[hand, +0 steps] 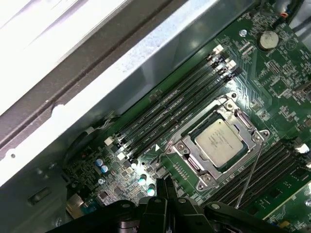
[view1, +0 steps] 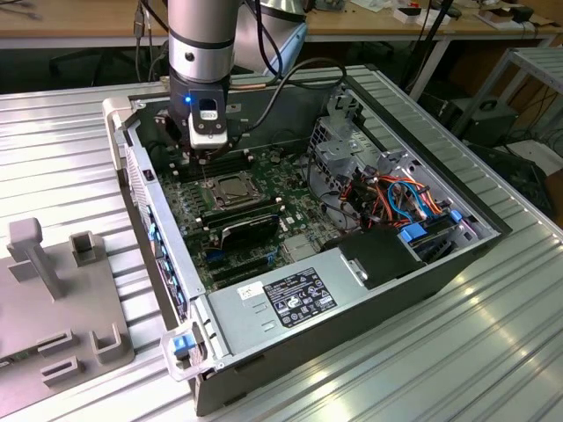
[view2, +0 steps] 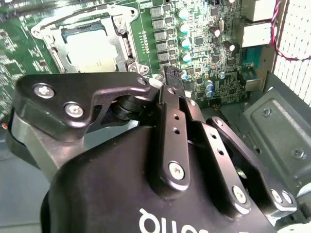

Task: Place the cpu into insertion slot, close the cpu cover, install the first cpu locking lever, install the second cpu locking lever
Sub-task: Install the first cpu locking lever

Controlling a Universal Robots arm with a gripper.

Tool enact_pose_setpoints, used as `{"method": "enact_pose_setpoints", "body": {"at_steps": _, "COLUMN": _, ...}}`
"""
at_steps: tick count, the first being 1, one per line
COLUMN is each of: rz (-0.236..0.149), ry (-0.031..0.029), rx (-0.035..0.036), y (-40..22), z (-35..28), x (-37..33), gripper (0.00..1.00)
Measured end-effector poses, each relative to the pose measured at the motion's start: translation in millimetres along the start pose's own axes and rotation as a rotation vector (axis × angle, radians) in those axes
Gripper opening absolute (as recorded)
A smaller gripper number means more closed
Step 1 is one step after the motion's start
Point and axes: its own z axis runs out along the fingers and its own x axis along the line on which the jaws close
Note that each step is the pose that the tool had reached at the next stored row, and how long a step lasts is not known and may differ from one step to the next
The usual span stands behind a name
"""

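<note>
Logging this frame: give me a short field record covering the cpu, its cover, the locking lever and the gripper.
cpu: seated in the insertion slot, metal top up
cpu cover: lying flat around the cpu, which shows through its window
locking lever: one thin wire lever stands raised beside the insertion slot, not latched
gripper: over the motherboard beside the insertion slot, apart from the cpu, jaws shut, holding nothing
setting: open computer case on a ribbed metal table
</note>
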Motion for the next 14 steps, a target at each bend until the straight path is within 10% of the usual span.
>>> {"method": "enact_pose_setpoints", "body": {"at_steps": 14, "rz": -0.327, "ry": 0.0019, "rx": 0.0052, "y": 0.0, "z": 0.0, "x": 0.0, "gripper": 0.11}}
